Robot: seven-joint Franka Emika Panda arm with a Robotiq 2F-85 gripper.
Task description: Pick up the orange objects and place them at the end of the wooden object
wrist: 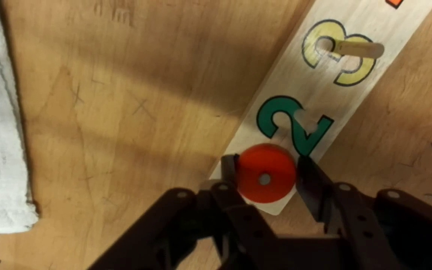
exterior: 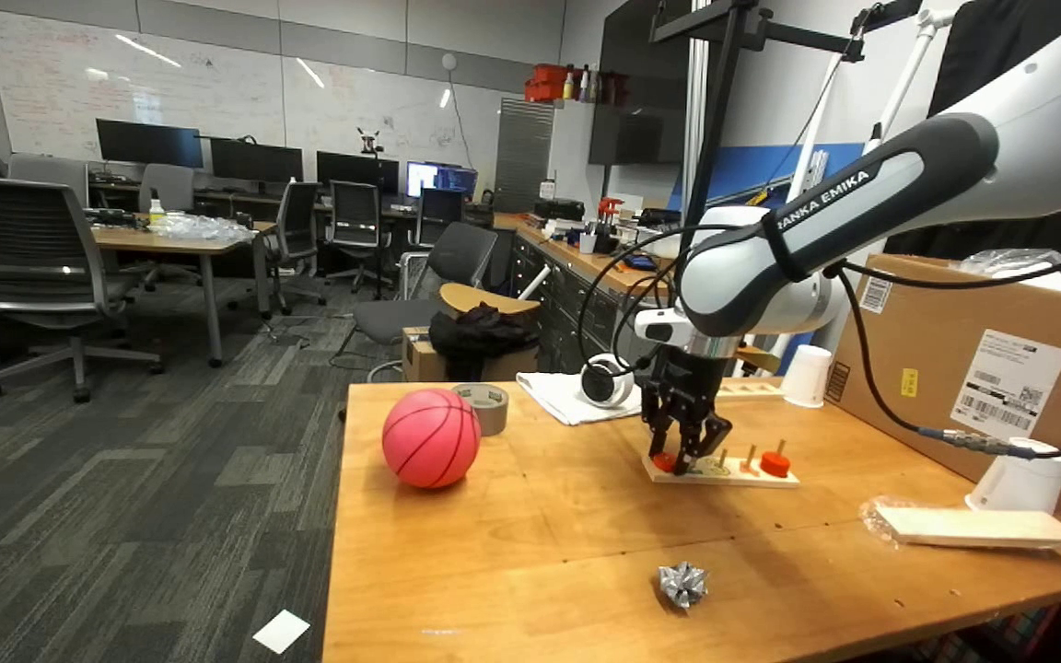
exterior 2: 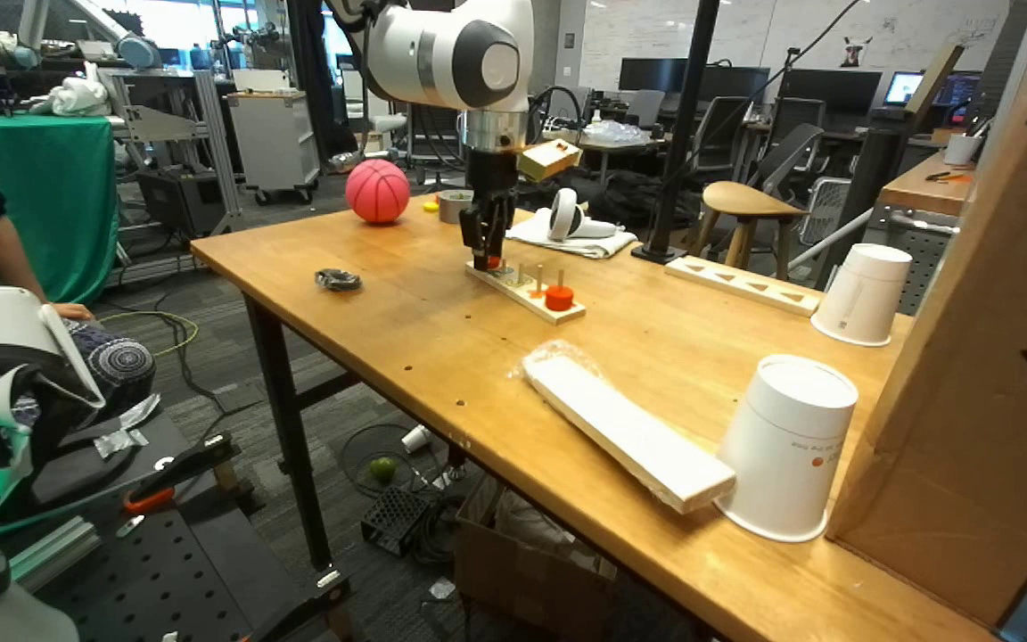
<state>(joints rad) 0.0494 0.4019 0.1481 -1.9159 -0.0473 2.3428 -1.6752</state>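
Observation:
A pale wooden board [exterior: 724, 480] with painted numbers and upright pegs lies on the table; it also shows in the wrist view [wrist: 345, 100]. An orange-red disc [wrist: 266, 157] sits flat at the board's end beside the green 2, a small grey spot at its centre. My gripper [wrist: 265, 170] has one finger on each side of this disc, both touching its edges. In an exterior view my gripper [exterior: 669, 459] points down and partly hides the disc. Another orange-red piece [exterior 2: 558, 298] sits round the peg at the opposite end, outside the wrist view.
A pink ball [exterior: 431, 438] and tape roll [exterior: 484, 408] stand at the table's edge. A white cloth [exterior: 558, 398] holds a headset. A silver bow [exterior: 682, 584], a wrapped wooden strip [exterior: 977, 527], a slotted strip [exterior 2: 741, 285], white cups [exterior 2: 788, 446] and a cardboard box [exterior: 940, 359] surround the board.

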